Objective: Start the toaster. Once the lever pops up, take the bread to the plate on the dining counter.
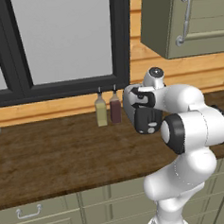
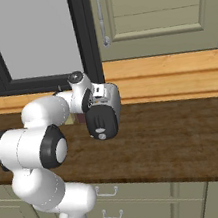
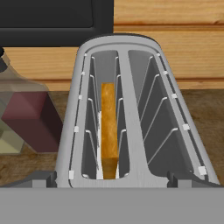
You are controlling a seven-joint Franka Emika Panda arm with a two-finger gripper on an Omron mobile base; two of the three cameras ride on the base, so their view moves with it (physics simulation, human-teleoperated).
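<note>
I hover over the toaster (image 3: pixel 127 113), jaws wide and empty; bread (image 3: pixel 109 131) sits in its left slot. Press the lever squarely.

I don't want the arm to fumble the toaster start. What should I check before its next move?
1. Bread seated in the toaster: ok, it stands on edge in one slot and the other slot is empty.
2. Claw open: ok, the tips stand wide apart.
3. Claw lined up with the toaster: ok, the hand view looks down into the slots.
4. Lever position: cannot tell, no lever can be made out.
5. Bottles out of the way: cannot tell, they stand close beside the toaster on the window side.
</note>
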